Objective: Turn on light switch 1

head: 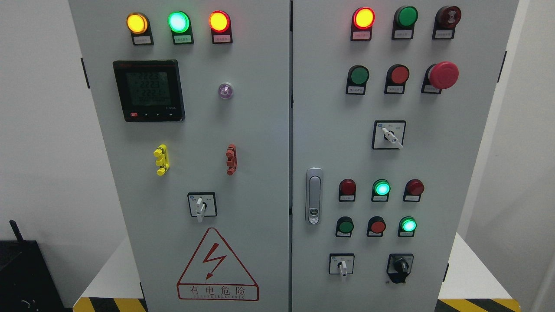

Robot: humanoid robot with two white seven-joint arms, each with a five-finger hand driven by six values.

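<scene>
At twelve o'clock, grey cabinet (260,130): two doors, four rotary switches, white table (472,268), white walls; no robot hand visible, state untellable.

I see plain white walls (39,130) on both sides, evenly lit. A white platform (470,273) runs low behind, edged with yellow-and-black hazard stripes (477,304) at both bottom corners. A black box (26,277) sits at my lower left.

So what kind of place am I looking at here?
Likely an industrial electrical or control room. A grey two-door control cabinet fills the view, carrying lit indicator lamps, a digital power meter, a red emergency-stop button and a high-voltage warning triangle. No robot hands in view.
</scene>
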